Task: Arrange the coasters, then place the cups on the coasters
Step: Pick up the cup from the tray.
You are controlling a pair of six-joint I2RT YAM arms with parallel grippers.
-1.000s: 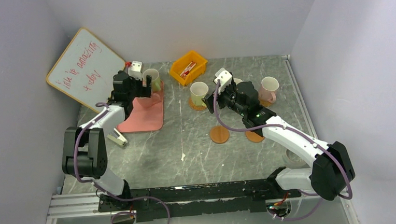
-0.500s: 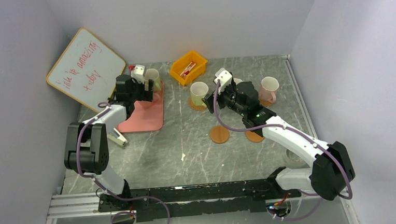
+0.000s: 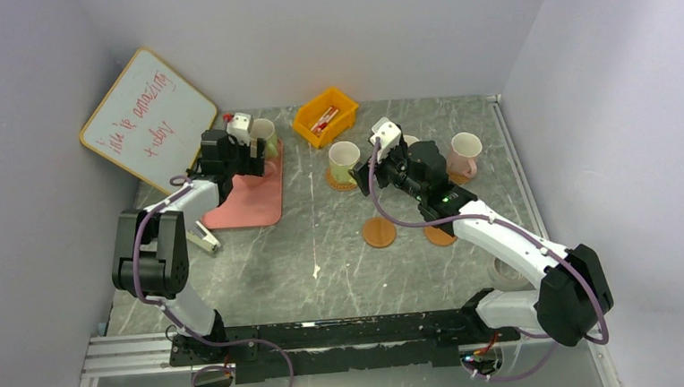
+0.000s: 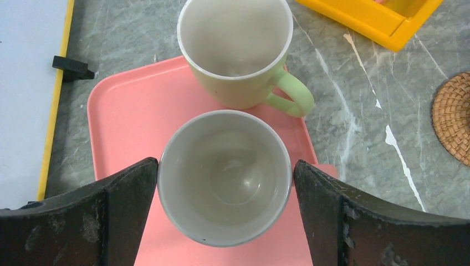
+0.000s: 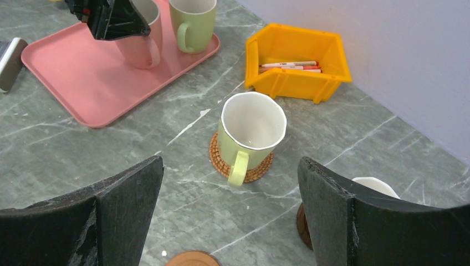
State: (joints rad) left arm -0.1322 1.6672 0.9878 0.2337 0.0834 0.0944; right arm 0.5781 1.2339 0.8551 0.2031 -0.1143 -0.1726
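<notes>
Fingers of the left gripper are spread around a pink mug on the pink tray, frame centre. The right gripper is held wide, empty. Three cups seem seated; two orange-brown coasters are left bare.

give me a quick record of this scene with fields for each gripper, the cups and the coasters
left gripper: open, jaws either side of the pink cup, contact unclear
right gripper: open, empty, above the table
pink cup: upright on the pink tray
tray green cup: upright on the pink tray, behind the pink cup
placed green cup: upright on the woven coaster
orange coasters: two, bare
yellow bin: holds markers
</notes>
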